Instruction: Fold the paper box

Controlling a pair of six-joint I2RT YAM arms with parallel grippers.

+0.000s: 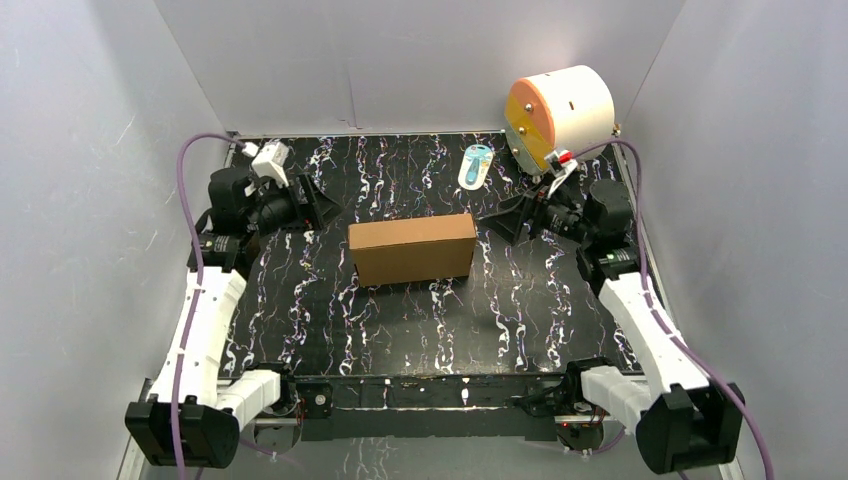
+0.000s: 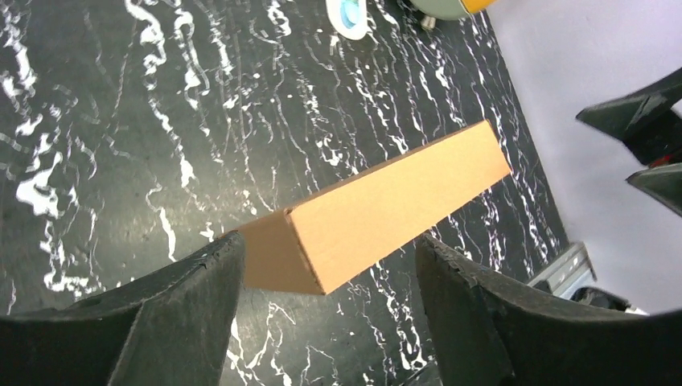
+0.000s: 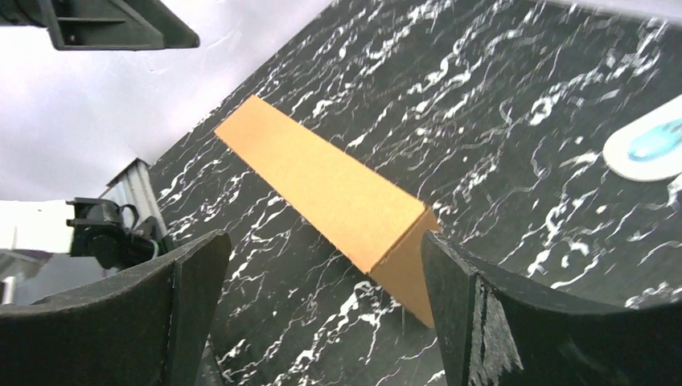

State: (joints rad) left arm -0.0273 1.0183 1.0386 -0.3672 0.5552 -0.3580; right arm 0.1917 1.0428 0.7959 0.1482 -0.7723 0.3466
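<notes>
Wide-open left tool (image 2: 328, 245) near plain paper box (image 2: 394, 209)

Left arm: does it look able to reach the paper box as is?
Likely yes: the left gripper is open, facing the paper box at its end, with nothing between them.

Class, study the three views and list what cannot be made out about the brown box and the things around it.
- Paper box underside and far side, top view: hidden by the box itself.
- Box's near corner, left wrist view: behind a finger of the left end effector.
- Blue-and-white item, right wrist view: cut off by the right edge.
- White-and-orange cylinder, left wrist view: cut off by the top edge.
</notes>
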